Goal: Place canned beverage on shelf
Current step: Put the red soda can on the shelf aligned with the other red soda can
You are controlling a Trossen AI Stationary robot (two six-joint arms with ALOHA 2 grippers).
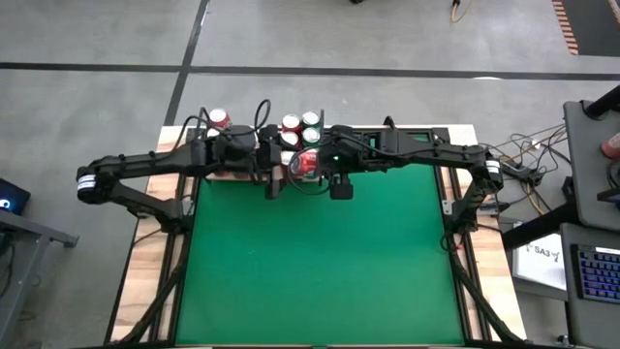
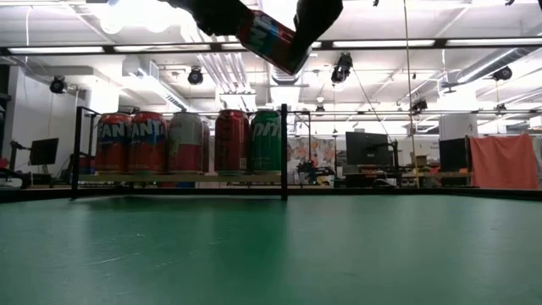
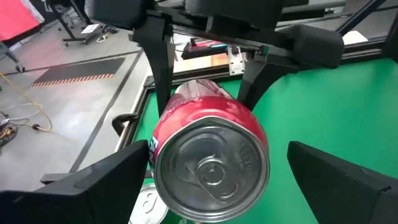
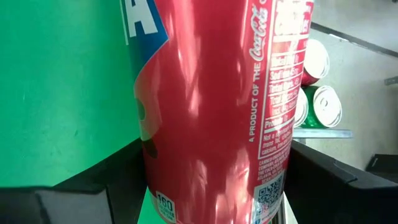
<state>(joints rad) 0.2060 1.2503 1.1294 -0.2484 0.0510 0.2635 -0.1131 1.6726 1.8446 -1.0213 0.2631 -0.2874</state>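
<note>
One red can (image 3: pixel 208 158) clamped tilted in right gripper (image 1: pixel 312 167) above desk | left gripper (image 3: pixel 211 186) spread apart around it, not touching | risk: can clips cans (image 2: pixel 186 141) crowding shelf (image 2: pixel 178 176)

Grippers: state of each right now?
Left gripper: open, fingers either side of the red can, not touching it.
Right gripper: shut on the red can, holding it tilted in the air near the shelf.

The red can (image 3: pixel 208 163) is glossy painted metal with a bare, brushed silver lid; the table's green surface (image 1: pixel 320 271), lower centre, looks matt like felt; the shelf (image 2: pixel 182 176), at left, is pale wood with thin black metal rods; the gripper fingers (image 3: pixel 339 180) look matt black plastic
</note>
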